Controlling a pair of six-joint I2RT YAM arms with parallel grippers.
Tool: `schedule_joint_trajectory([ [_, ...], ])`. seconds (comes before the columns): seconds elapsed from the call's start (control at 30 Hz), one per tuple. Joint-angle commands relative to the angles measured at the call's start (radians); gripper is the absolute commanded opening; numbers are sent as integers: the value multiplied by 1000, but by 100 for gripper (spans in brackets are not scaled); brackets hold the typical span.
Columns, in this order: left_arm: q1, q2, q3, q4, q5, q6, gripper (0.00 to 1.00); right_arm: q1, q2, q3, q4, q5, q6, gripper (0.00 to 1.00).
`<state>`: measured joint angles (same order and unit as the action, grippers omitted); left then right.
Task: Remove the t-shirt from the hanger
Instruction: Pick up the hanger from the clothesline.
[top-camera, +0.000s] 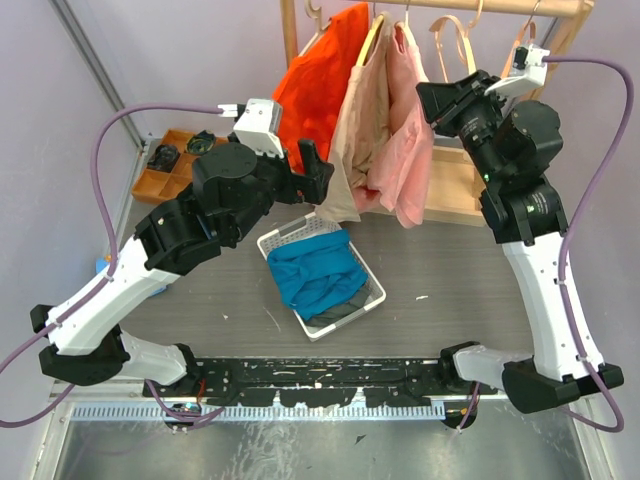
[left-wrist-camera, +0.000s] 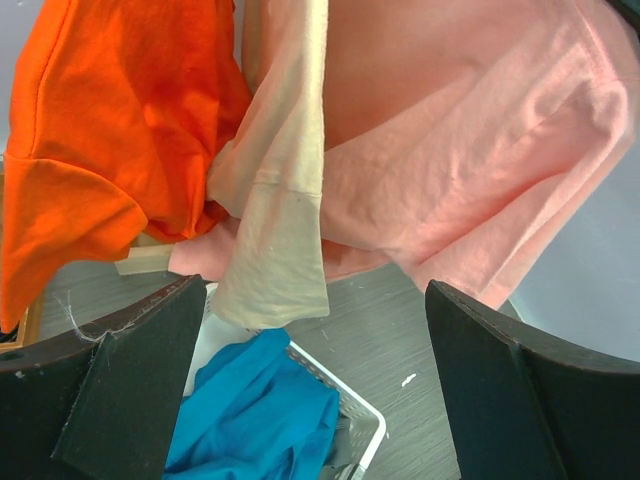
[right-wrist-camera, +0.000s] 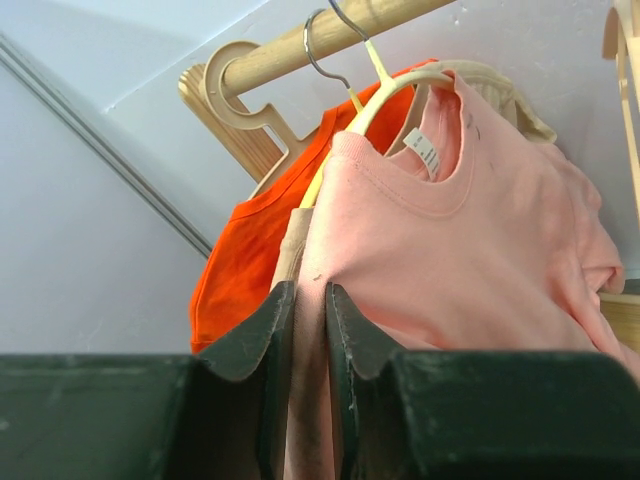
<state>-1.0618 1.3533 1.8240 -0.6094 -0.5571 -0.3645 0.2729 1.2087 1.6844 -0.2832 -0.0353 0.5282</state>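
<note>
The pink shirt (right-wrist-camera: 450, 250) hangs on its hanger (right-wrist-camera: 400, 85); our right claw (right-wrist-camera: 310, 320) pinches its shoulder edge, our left claw (left-wrist-camera: 312, 300) gapes empty. We judge it light and limp: slide that shoulder off the hanger arm.

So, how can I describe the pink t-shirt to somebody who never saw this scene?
Find the wooden rail at the back. Three shirts hang on it. The pink t-shirt is the rightmost, pale pink beside a beige shirt and an orange one.
</note>
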Motion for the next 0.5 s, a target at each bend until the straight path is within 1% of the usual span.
schedule_joint_trajectory([
  [0.0,4,6,32,44,8,-7,98,3,-70,16,165,-3,-10,1],
  [0.3,5,85,150,67,31,39,98,3,-158,-49,125,-10,3,1],
  [0.47,5,118,181,84,56,39,98,3,-219,-102,113,-14,26,1],
])
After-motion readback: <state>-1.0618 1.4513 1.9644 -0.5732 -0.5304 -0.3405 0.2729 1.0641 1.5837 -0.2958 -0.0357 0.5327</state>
